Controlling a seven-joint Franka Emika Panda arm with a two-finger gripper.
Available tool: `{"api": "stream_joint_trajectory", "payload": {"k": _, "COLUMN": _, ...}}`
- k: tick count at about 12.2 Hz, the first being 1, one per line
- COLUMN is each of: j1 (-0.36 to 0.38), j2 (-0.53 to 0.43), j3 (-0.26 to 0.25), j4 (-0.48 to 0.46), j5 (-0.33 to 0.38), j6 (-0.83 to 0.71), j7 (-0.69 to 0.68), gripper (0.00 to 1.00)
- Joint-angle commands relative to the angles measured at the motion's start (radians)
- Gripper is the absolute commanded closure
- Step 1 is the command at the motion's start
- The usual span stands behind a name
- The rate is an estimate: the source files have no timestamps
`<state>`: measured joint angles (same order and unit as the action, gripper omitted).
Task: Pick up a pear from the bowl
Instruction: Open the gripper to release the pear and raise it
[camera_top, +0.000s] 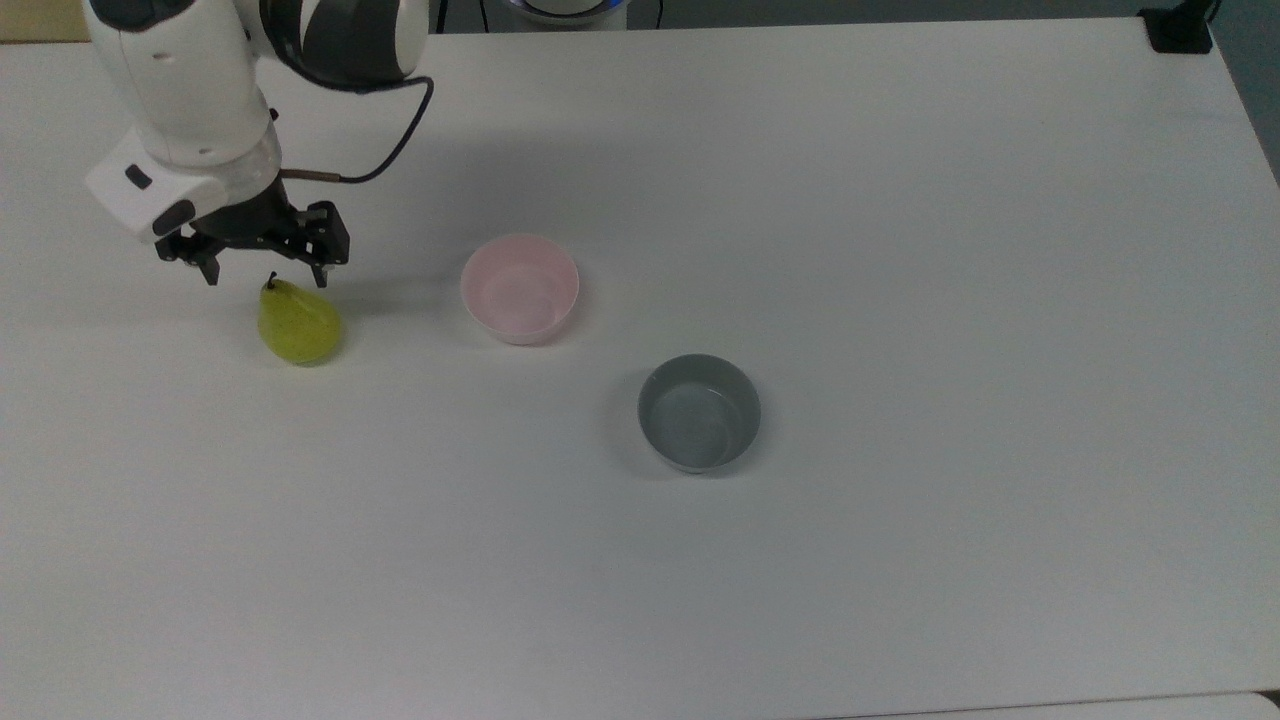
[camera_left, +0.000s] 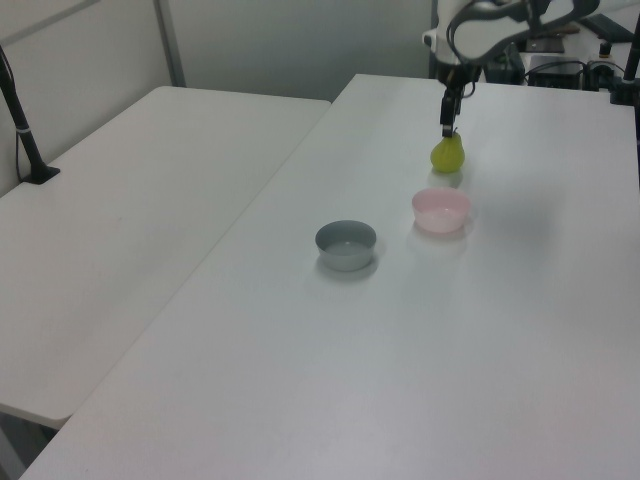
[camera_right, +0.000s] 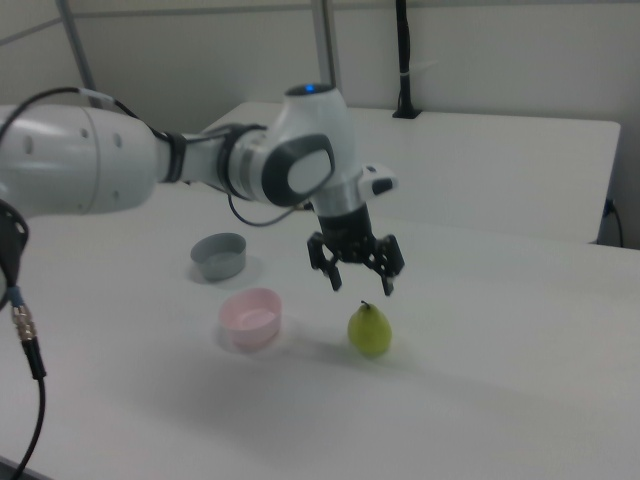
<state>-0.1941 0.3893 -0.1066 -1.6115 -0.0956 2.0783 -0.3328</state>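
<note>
I can read no text, label, brand, number or sign anywhere here, not on my own arm, not on the bench, and not on anything that stands on it.

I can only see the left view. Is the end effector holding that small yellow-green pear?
Observer: No. In the right view the end effector hangs above the small yellow-green pear with its fingers spread open, and there is a gap over the stem.
Operator: Is anything inside the small round pale pink bowl?
Observer: The top view looks straight into the small round pale pink bowl, and only its smooth inside shows.
</note>
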Motion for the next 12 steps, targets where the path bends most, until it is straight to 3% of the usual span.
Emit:
{"api": "stream_joint_trajectory", "payload": {"k": 1, "j1": 0.086, "j2": -0.102, "j3": 0.007, "j4": -0.008, "j5": 0.001, "j6": -0.116, "j7": 0.139, "gripper": 0.0}}
{"api": "stream_joint_trajectory", "payload": {"k": 5, "j1": 0.266, "j2": -0.234, "j3": 0.008, "j4": -0.01, "j5": 0.004, "j6": -0.282, "j7": 0.317, "gripper": 0.0}}
{"api": "stream_joint_trajectory", "payload": {"k": 7, "j1": 0.323, "j2": -0.276, "j3": 0.008, "j4": -0.011, "j5": 0.007, "j6": -0.343, "j7": 0.343, "gripper": 0.0}}
{"api": "stream_joint_trajectory", "payload": {"k": 12, "j1": 0.36, "j2": -0.357, "j3": 0.008, "j4": -0.01, "j5": 0.045, "j6": -0.435, "j7": 0.348, "gripper": 0.0}}
